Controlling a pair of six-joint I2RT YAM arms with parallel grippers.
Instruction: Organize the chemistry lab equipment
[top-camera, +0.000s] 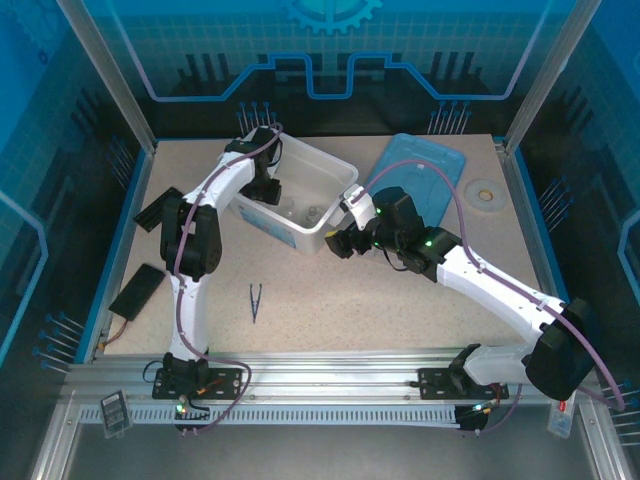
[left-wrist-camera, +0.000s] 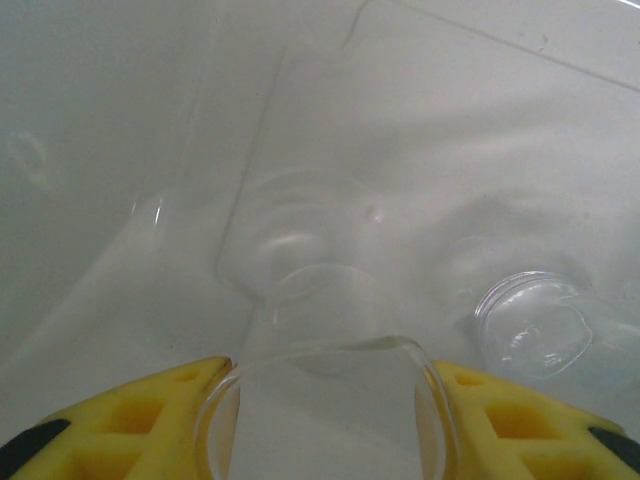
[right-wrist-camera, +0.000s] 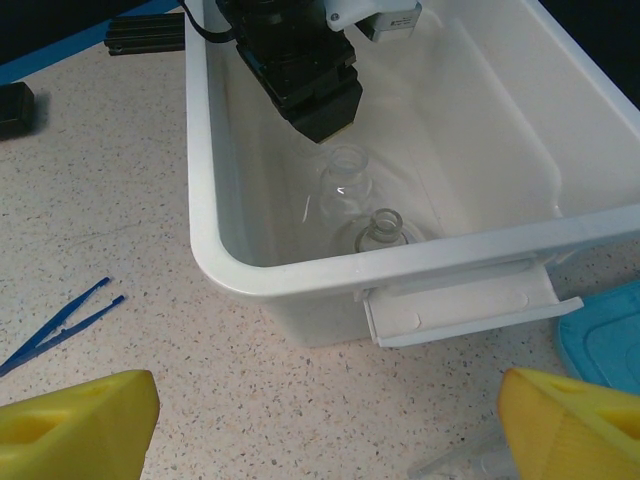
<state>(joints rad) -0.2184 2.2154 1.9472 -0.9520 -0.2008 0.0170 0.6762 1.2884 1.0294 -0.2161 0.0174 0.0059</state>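
Note:
A clear glass beaker (left-wrist-camera: 330, 385) sits between my left gripper's (left-wrist-camera: 328, 400) yellow pads (left-wrist-camera: 165, 415), which press on its rim from both sides. It hangs low inside the white bin (top-camera: 335, 160). From the right wrist view the same beaker (right-wrist-camera: 345, 172) is just under the left gripper (right-wrist-camera: 318, 105). Beside it in the bin stands a small glass flask (right-wrist-camera: 384, 230), whose mouth (left-wrist-camera: 530, 325) is to the beaker's right. My right gripper (right-wrist-camera: 325, 430) hovers open over bare table just outside the bin's near corner. Thin dark tweezers (top-camera: 256, 300) lie on the table in front.
A blue lid (top-camera: 420, 180) lies right of the bin. A flat black ridged strip (top-camera: 155, 210) and a black block (top-camera: 137, 290) lie at the left. A clear plastic piece (right-wrist-camera: 470, 462) shows under the right gripper. A round disc (top-camera: 484, 191) sits far right.

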